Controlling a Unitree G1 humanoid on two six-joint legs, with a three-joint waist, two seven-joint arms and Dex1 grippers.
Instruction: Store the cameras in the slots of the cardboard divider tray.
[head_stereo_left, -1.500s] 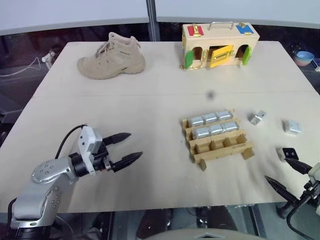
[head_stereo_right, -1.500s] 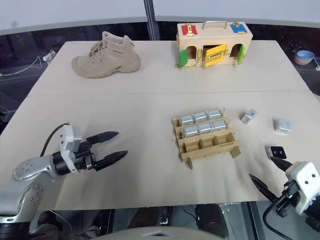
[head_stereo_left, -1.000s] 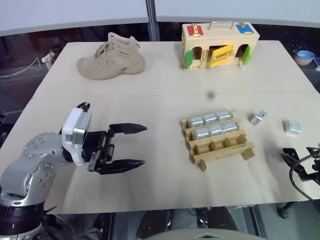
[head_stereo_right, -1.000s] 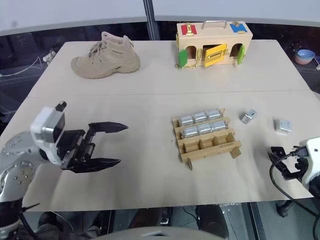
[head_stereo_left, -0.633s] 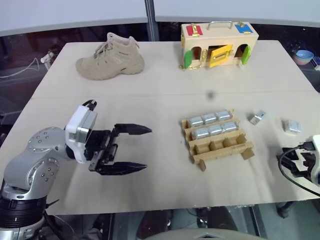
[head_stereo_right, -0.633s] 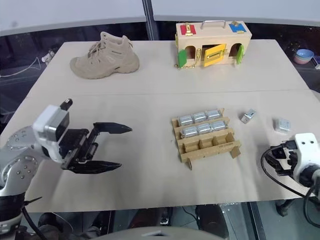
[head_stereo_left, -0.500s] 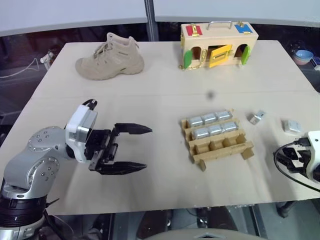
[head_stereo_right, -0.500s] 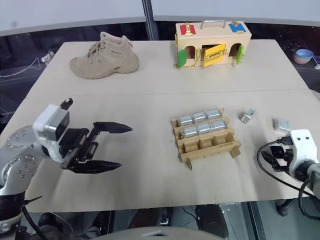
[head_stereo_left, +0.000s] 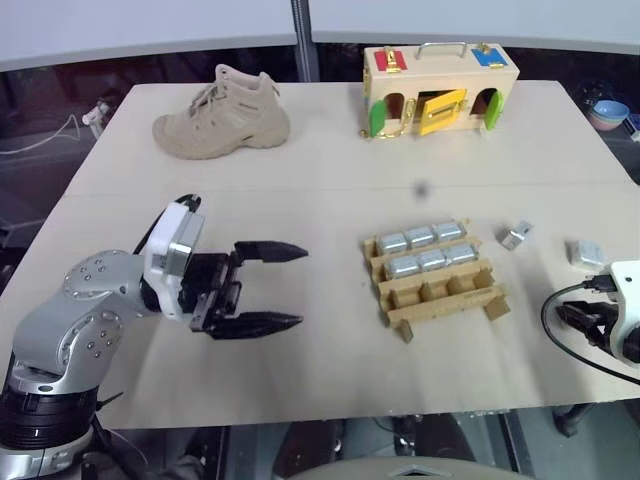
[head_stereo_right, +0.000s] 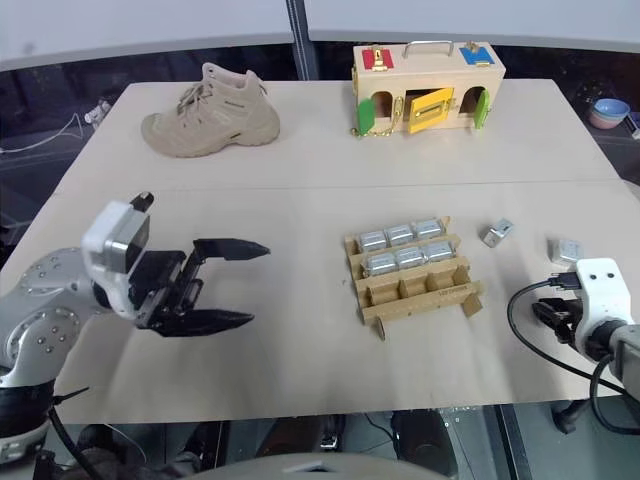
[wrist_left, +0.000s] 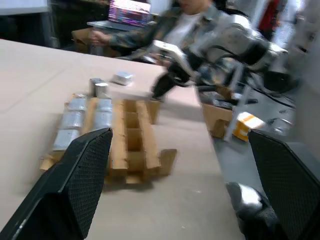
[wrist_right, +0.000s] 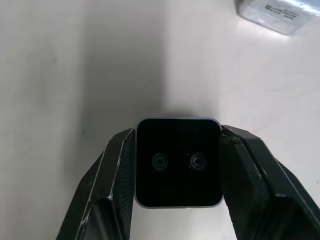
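The cardboard divider tray sits right of the table's middle. Its two far rows hold silver cameras, three per row, and the near row stands bare. Two loose cameras lie to its right, one on edge and one flat. Near the right front edge my right gripper is shut on a camera that shows a black face with two small holes. My left gripper hovers open left of the tray and points at it. The left wrist view shows the tray.
A tan boot stands at the far left of the table. A wooden latch box with coloured doors stands at the far right. A seated person is in the background of the left wrist view. A black cable loops beside my right wrist.
My right gripper came down over the black-faced camera near the right front edge and its fingers closed on it. My left gripper rose and stayed open.
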